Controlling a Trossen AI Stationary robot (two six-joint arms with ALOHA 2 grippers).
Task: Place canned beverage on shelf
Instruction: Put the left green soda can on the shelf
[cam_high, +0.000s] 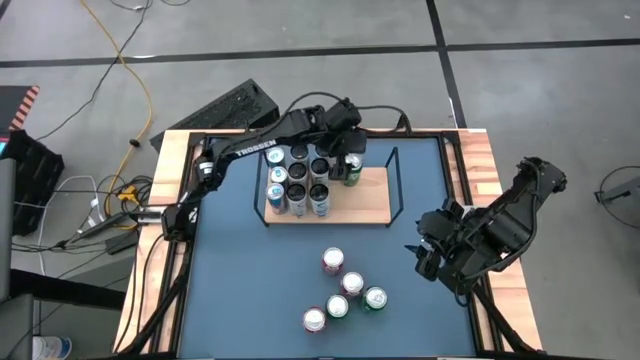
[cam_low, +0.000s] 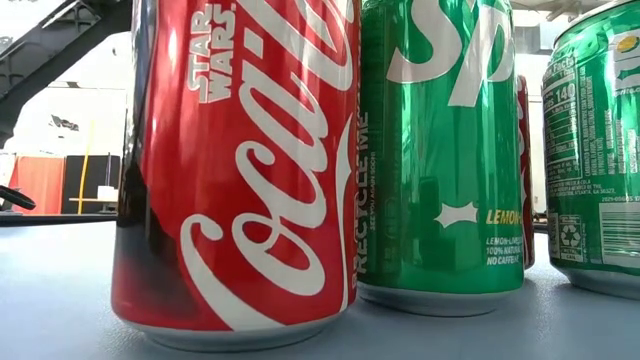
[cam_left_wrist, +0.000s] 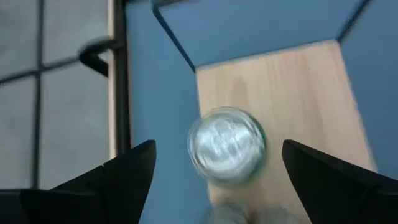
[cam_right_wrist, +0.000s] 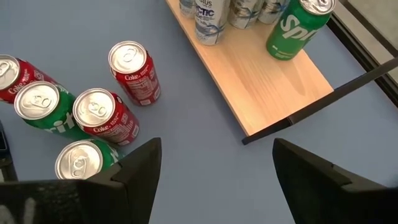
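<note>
Green Sprite can (cam_high: 352, 168) stands upright on the shelf (cam_high: 370, 200) beside nine others; left pincer (cam_high: 345, 140) spread above it, right pincer (cam_right_wrist: 214, 168) spread, waiting. We judge cans rigid, smooth, slippery; take them mid-wall.

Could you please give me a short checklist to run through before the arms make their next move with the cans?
1. Left gripper open above the green can: ok; its fingers stand wide on either side of the can top in the left wrist view.
2. Green can upright on the shelf: ok.
3. Bare board left on the shelf for more cans: ok, on the side toward the right arm.
4. Right gripper open and holding nothing: ok.
5. Loose cans upright on the blue tabletop: ok, five in a cluster.
6. Gaps between those cans wide enough for fingers: cannot tell.
</note>
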